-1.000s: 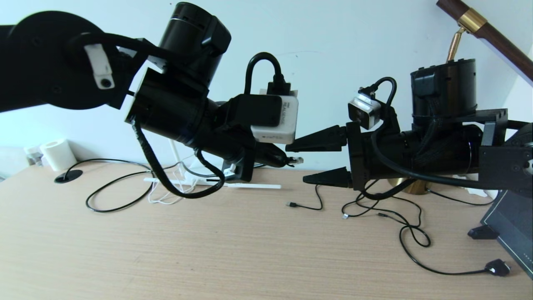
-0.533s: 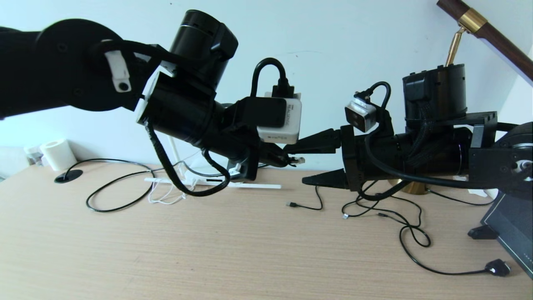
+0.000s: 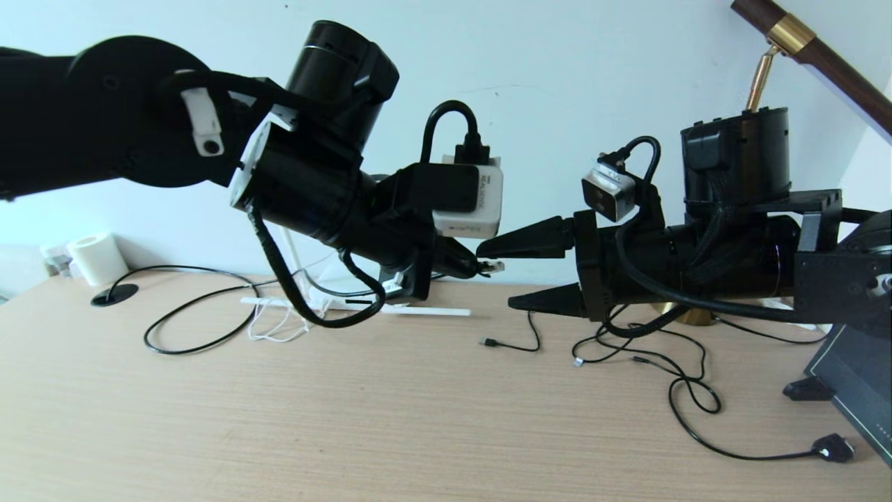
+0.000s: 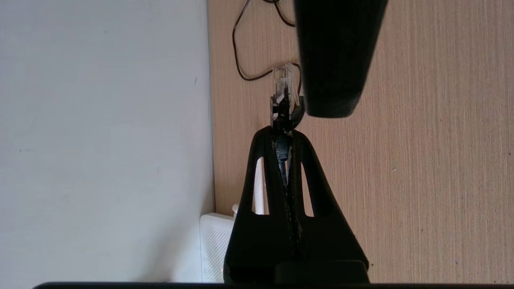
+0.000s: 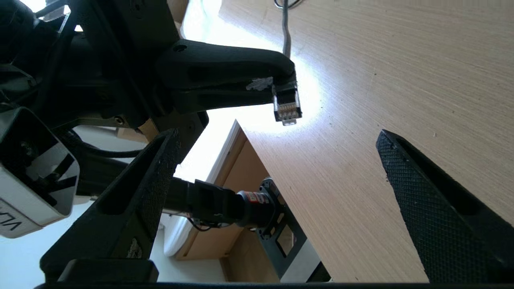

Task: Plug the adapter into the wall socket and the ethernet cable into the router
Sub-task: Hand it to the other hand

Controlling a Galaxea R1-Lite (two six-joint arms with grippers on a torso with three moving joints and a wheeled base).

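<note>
My left gripper is shut on the black ethernet cable, held above the desk. Its clear-tipped plug sticks out past the fingertips. The left wrist view shows the plug beyond the left gripper. My right gripper faces it, open, with the plug just ahead of the gap between its fingers. A black cable hole cover lies at the far left of the desk. The router sits against the wall, mostly hidden behind my left arm. The adapter and the wall socket are out of view.
A white antenna lies flat on the desk by the wall. Thin black USB cables tangle at the right, ending in a black plug. A paper roll stands far left. A brass lamp base and a dark panel stand at the right.
My left arm has shifted a little to the right and its wrist has turned slightly, still holding the plug. The right gripper has barely moved and stays open.
</note>
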